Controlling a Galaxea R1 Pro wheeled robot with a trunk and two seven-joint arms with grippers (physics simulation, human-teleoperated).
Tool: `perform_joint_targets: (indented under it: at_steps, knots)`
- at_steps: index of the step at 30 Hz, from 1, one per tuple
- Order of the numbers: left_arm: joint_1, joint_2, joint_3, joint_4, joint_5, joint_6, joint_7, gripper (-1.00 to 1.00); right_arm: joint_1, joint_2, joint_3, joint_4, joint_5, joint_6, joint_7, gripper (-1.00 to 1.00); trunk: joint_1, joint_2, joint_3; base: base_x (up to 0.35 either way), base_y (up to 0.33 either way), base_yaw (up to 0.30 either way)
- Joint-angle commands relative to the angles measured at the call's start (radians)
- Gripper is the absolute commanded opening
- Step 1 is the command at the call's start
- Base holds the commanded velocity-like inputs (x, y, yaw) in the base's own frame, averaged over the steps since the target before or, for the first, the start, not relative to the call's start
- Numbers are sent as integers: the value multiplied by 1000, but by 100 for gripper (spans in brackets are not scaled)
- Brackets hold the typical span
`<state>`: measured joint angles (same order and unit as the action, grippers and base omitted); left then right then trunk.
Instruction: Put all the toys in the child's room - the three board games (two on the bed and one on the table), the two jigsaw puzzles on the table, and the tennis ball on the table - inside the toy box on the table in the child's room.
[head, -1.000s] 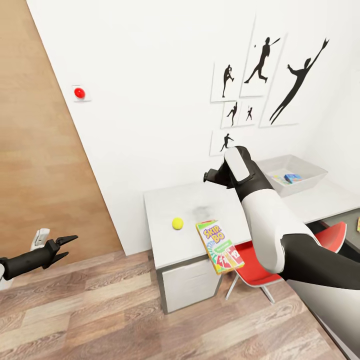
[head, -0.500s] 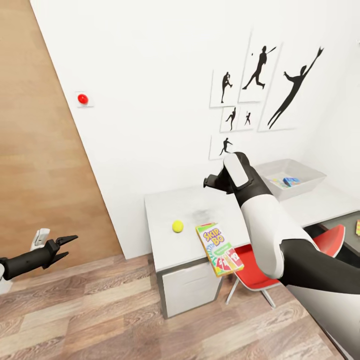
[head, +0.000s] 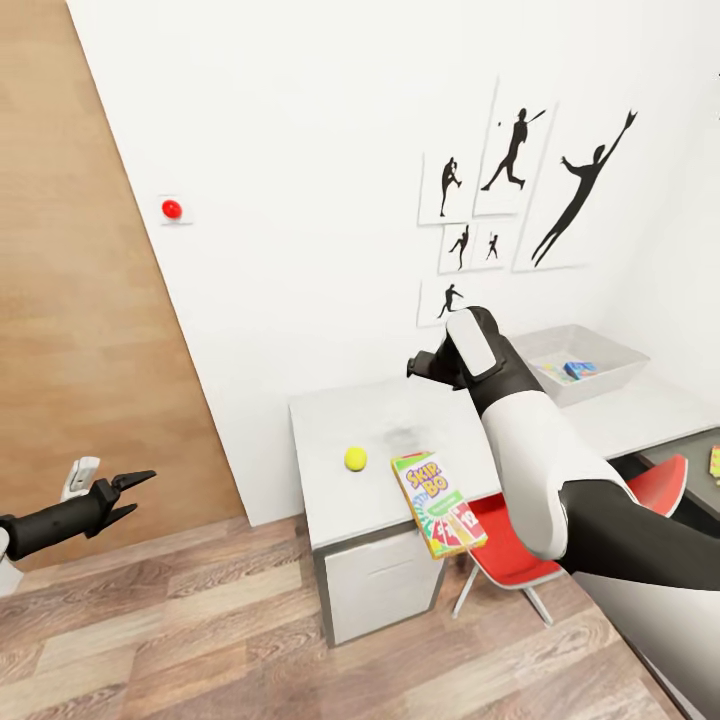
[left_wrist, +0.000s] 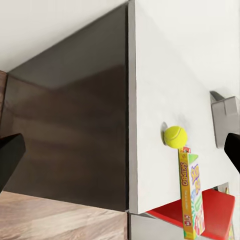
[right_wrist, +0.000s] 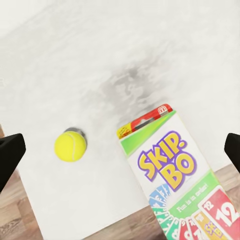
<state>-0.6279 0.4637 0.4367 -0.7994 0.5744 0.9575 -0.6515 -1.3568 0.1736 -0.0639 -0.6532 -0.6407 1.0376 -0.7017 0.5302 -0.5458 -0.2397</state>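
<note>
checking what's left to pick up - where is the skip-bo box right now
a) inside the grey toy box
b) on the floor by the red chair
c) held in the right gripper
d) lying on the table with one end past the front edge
d: the Skip-Bo box lies flat on the table next to the tennis ball, its card-printed end sticking out over the table's front edge above the red chair.

A white wall (head: 300, 200) carries a cluster of black sports silhouette pictures (head: 520, 190) and a small red knob (head: 172, 209). A wood-panelled surface (head: 70, 300) stands at its left. The floor (head: 200, 620) is wood plank. A white counter (head: 340, 480) stands against the wall, a red chair (head: 520, 560) tucked beneath it.
</note>
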Motion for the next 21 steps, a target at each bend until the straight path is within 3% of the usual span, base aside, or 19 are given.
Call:
perform_joint_targets:
  at_steps: [1,21]
  knots:
    - [-1,0,2,0,-4,4,-5,100,-1,1,-4,-1,-10,1,-10,100,0,-1,0,-6,0,0]
    - [-1,0,1,0,-4,4,-5,100,-1,1,-4,0,-8,-2,-10,100,0,-1,33,-110,0,0]
